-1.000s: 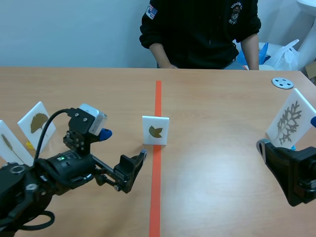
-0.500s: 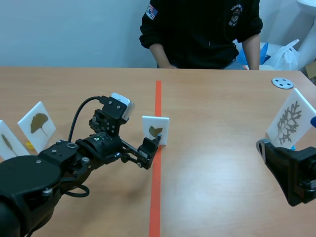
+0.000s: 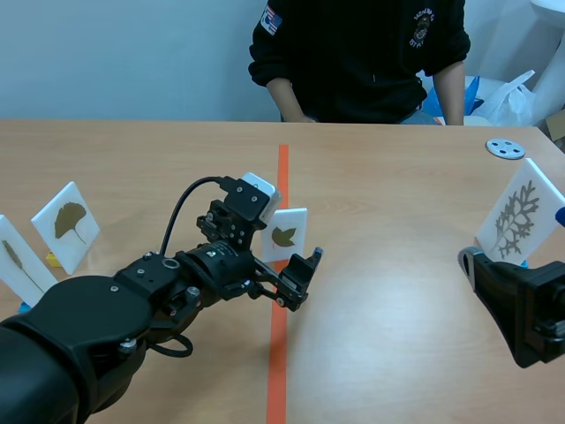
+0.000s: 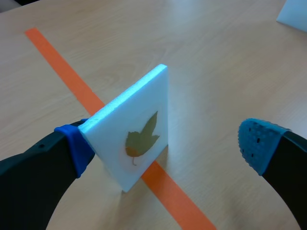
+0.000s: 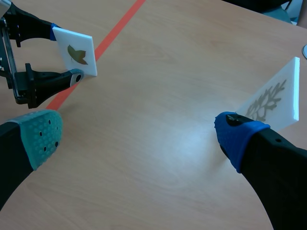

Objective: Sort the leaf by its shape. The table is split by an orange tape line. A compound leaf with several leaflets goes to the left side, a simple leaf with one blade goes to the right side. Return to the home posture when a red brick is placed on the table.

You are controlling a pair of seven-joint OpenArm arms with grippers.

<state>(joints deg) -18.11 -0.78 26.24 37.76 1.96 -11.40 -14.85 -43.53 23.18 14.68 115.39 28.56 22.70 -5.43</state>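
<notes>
A white card (image 3: 284, 234) with one lobed olive leaf stands upright on the orange tape line (image 3: 279, 353) at the table's middle. My left gripper (image 3: 287, 253) is open around it. In the left wrist view the card (image 4: 139, 134) stands between the fingers, its back edge against one blue pad (image 4: 74, 146), while the other pad (image 4: 259, 143) is well clear of its face. My right gripper (image 5: 136, 134) is open low at the right side with nothing between its fingers. It is a short way in front of a tilted card with a branching leaf (image 5: 271, 98).
A ginkgo-leaf card (image 3: 66, 221) and another card (image 3: 13, 256) stand at the far left. The branching-leaf card (image 3: 521, 216) stands at the far right, with a grey disc (image 3: 505, 147) behind it. A person (image 3: 353, 53) sits across the table.
My left arm has swung right and forward from the left side until its open fingers straddle the middle card. That card has turned slightly. The right arm has not moved.
</notes>
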